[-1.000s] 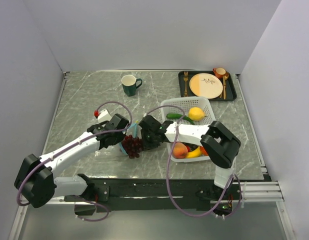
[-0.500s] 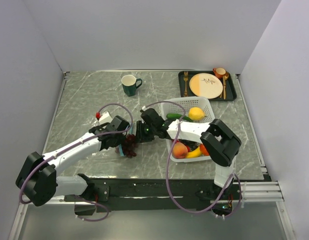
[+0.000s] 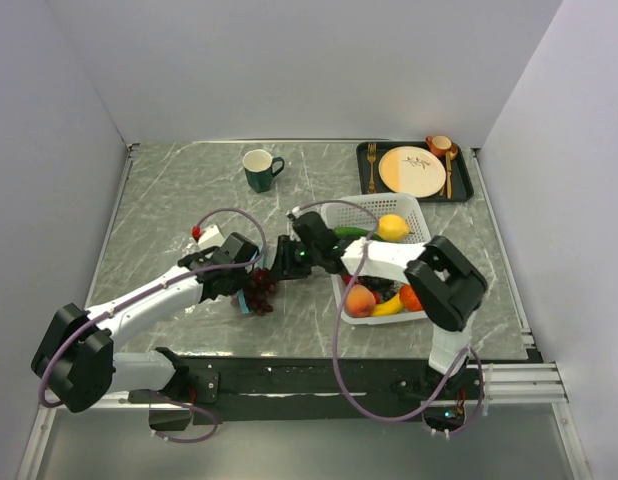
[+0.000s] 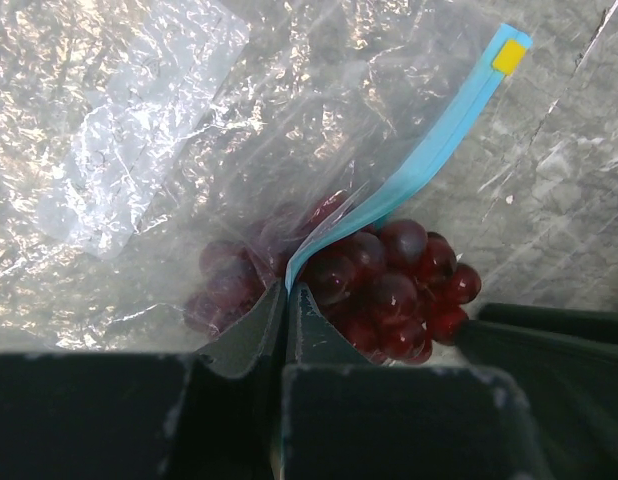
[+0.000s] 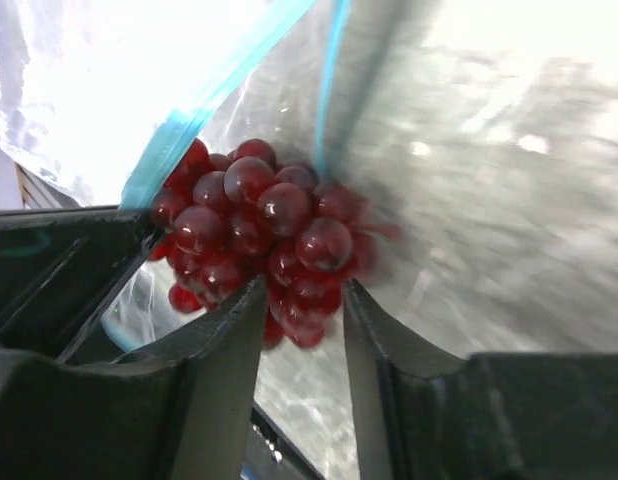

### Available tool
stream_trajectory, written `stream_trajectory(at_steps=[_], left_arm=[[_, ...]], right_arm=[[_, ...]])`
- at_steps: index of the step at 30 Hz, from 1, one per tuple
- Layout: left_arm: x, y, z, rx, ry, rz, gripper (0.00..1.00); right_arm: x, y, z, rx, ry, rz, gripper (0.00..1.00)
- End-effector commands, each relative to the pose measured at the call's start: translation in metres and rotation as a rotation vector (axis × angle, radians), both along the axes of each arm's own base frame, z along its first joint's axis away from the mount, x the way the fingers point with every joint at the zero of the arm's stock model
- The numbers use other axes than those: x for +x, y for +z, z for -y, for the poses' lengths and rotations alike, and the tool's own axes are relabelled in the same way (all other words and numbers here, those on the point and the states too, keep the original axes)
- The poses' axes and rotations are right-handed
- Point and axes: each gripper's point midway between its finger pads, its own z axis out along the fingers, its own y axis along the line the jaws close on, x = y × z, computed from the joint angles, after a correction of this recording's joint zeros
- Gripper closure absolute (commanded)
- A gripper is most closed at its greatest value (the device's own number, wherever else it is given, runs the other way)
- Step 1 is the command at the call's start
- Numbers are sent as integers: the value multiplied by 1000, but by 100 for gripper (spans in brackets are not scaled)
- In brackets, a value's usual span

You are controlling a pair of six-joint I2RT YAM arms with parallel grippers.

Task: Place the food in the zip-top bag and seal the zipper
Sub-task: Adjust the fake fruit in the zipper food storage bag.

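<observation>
The dark purple grape bunch (image 3: pixel 259 292) lies at the mouth of the clear zip-top bag (image 4: pixel 139 150), partly under the plastic. My left gripper (image 3: pixel 234 276) is shut on the teal zipper strip (image 4: pixel 439 140), pinching it between its fingertips (image 4: pixel 287 290) beside the grapes (image 4: pixel 389 290). My right gripper (image 3: pixel 282 264) is open; in its wrist view (image 5: pixel 301 290) the grapes (image 5: pixel 259 230) sit just at and beyond its spread fingertips, under the zipper (image 5: pixel 189 120). The lemon (image 3: pixel 393 227), cucumber, peach (image 3: pixel 360 299), banana (image 3: pixel 389 306) and orange (image 3: pixel 409 298) lie in the basket.
The white mesh basket (image 3: pixel 374 200) stands right of the bag, under my right arm. A dark green mug (image 3: pixel 259 170) stands at the back centre. A black tray with a cream plate and cutlery (image 3: pixel 414 172) sits at the back right.
My right gripper has moved up and toward the back, still close to the grape bunch, which stays at the bag's mouth. My left gripper keeps its pinch on the zipper strip.
</observation>
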Motion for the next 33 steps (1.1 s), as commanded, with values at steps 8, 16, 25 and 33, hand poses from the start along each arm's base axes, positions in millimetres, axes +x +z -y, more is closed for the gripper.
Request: stream_trajectory(at_steps=[8,16,25,33], left_arm=[[10,9,11,-17,-19,15,99],[12,13,13,-24,-19,22,99],[14,16,12,-20,-17,24,99],[13,15,14,-26,-24,22,99]], right_arm=[[25,28,29,-20,-52,63,53],[-9,18,20,66,2,-18,28],[-9,2,-5,128,39,-102,25],[-11,-14,-8,117,44,-130,27]])
